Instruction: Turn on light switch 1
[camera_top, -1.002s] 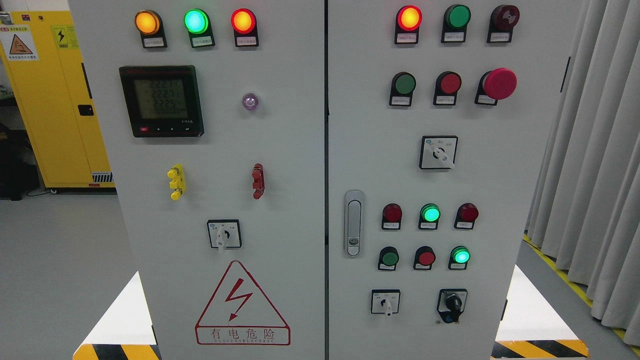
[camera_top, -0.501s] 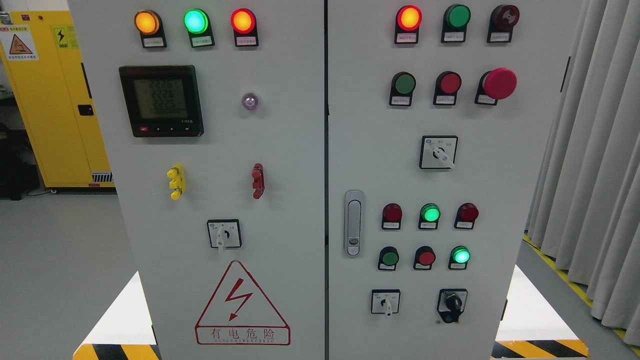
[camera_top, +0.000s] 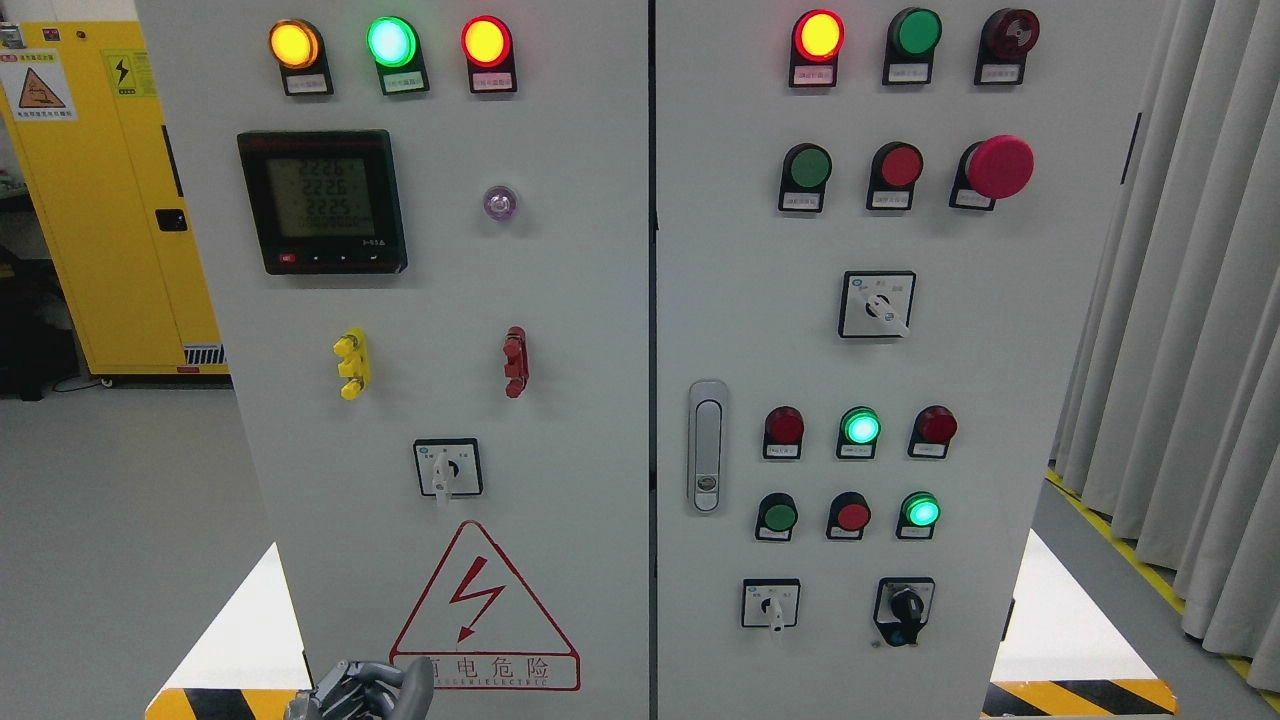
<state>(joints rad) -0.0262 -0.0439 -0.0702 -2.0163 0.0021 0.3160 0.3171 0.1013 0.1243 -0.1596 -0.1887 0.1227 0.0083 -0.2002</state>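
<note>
Left hand (camera_top: 365, 690): grey metal fingers loosely curled, holding nothing, poking up at the bottom edge of the grey cabinet (camera_top: 560, 300), just left of the red triangular warning sign (camera_top: 485, 608). Yellow locker (camera_top: 110, 200) stands behind, far left. Left door: three round lit lamps across the top, square black meter (camera_top: 322, 201) below. Which control is light switch 1 cannot be told; small square rotary switch (camera_top: 448, 468) sits just above the sign. Pleated grey curtain (camera_top: 1190, 320) at the right.
</note>
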